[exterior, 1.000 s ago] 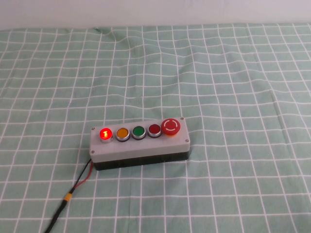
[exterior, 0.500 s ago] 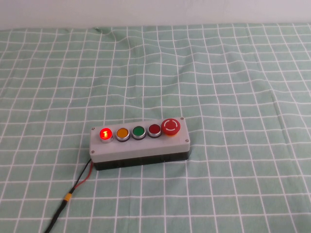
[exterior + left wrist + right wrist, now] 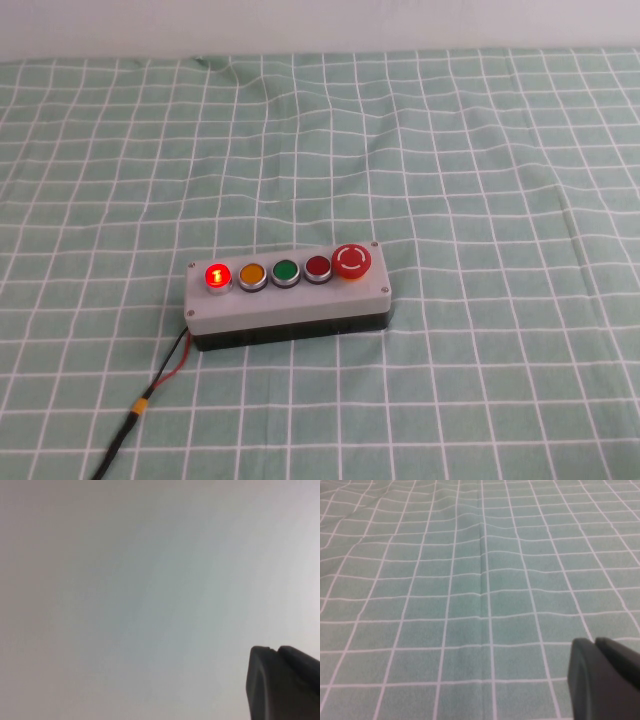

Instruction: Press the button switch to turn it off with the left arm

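The button switch (image 3: pixel 216 275) glows bright red with a white "I" mark. It sits at the left end of the grey five-button box (image 3: pixel 290 303) on the green checked cloth. Neither arm shows in the high view. My left gripper (image 3: pixel 274 649) shows only in the left wrist view, its black fingers closed together and empty, facing a plain pale surface. The box is out of that view. My right gripper (image 3: pixel 594 640) is closed and empty well above bare cloth, in the right wrist view only.
On the box, right of the switch, are a yellow button (image 3: pixel 251 274), a green button (image 3: pixel 285 271), a darker red button (image 3: pixel 318 267) and a large red mushroom button (image 3: pixel 352 261). A red-and-black cable (image 3: pixel 160 385) runs from the box's left end toward the front edge.
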You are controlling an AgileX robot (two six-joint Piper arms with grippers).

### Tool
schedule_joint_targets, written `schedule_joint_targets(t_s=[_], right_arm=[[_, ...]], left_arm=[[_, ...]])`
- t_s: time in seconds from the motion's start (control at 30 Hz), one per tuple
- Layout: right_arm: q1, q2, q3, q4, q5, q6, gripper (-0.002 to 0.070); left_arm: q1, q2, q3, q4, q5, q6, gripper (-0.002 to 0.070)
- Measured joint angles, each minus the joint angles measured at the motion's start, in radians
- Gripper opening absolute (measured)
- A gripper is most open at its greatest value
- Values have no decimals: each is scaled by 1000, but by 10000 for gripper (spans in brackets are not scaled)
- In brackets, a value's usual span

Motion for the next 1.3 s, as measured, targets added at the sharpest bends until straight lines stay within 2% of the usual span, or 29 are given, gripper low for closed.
schedule_joint_targets(t_s=[0.13, 0.5, 0.73, 0.9, 1.03, 1.13, 1.3], right_arm=[[0, 0, 0, 0, 0, 0, -17], [0, 0, 0, 0, 0, 0, -17], [0, 0, 0, 0, 0, 0, -17], [0, 0, 0, 0, 0, 0, -17], [0, 0, 0, 0, 0, 0, -17], [0, 0, 0, 0, 0, 0, -17], [0, 0, 0, 0, 0, 0, -17]], left_arm=[[0, 119, -37, 24, 92, -7, -2], [0, 320, -56, 12, 129, -18, -2], [0, 573, -231, 2, 457, 56, -2], [0, 799, -394, -59, 710, 172, -2], [-3, 974, -484, -144, 829, 289, -2], [-37, 1082, -531, -203, 858, 354, -2], [-133, 1254, -583, -212, 863, 377, -2]])
